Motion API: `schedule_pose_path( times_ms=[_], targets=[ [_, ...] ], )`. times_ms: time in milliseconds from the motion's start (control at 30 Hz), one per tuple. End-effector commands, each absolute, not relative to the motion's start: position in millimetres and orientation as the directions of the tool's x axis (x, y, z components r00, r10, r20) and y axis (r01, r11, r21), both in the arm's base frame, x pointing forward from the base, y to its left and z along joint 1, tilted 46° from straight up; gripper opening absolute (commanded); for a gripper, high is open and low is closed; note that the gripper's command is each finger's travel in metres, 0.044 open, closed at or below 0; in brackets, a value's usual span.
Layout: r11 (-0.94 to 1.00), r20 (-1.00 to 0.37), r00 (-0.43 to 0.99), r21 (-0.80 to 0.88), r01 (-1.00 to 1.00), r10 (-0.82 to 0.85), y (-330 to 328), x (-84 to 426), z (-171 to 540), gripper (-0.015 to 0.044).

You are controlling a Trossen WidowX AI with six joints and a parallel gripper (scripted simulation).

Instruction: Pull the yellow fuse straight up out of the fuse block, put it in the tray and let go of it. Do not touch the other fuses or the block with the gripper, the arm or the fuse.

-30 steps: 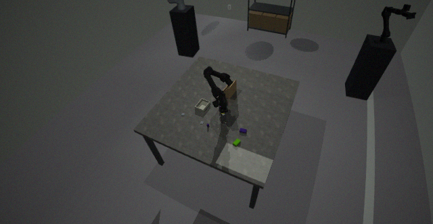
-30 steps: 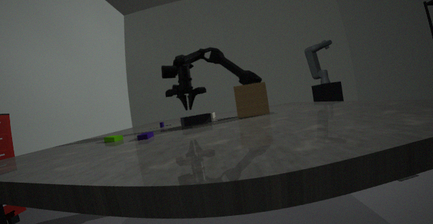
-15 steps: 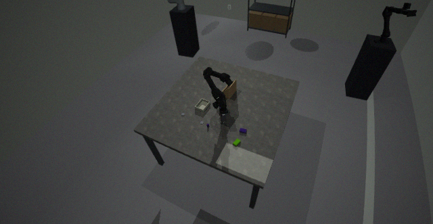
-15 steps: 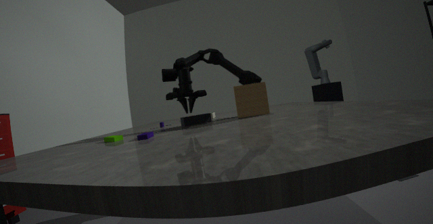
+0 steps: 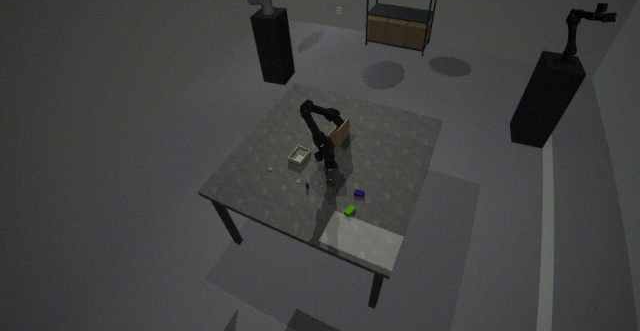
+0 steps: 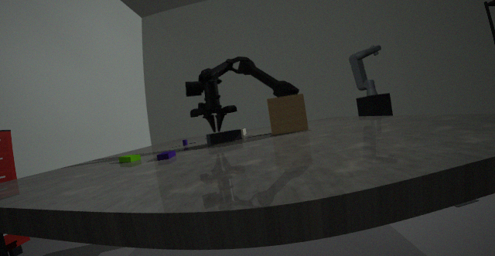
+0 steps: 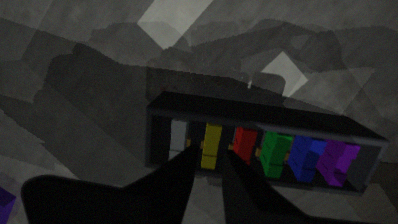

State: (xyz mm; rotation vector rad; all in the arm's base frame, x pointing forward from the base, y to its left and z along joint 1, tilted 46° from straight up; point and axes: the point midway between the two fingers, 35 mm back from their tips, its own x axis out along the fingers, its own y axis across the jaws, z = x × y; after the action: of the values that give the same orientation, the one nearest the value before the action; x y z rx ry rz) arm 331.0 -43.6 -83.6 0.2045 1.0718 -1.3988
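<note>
Wrist: gripper seemingly astride yellow fuse.

We see yellow fuse upright in fuse block, second slot from left, between grey and red fuses. Block dark, long, lying flat on table. Tray pale, open-topped, near block, apart from it.
</note>
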Motion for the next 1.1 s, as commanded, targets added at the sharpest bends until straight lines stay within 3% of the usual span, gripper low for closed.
schedule_pose_path(
  times_ms=[0, 767, 1067],
  targets=[
    [0.24, -0.698, -0.184, -0.462, 0.854, -0.692, -44.6, 331.2, -84.0, 0.0074],
    [0.239, -0.698, -0.184, -0.463, 0.854, -0.692, -51.7, 329.3, -91.0, 0.0074],
    [0.237, -0.701, -0.186, -0.46, 0.856, -0.689, -50.6, 329.2, -90.4, 0.0014]
  ],
)
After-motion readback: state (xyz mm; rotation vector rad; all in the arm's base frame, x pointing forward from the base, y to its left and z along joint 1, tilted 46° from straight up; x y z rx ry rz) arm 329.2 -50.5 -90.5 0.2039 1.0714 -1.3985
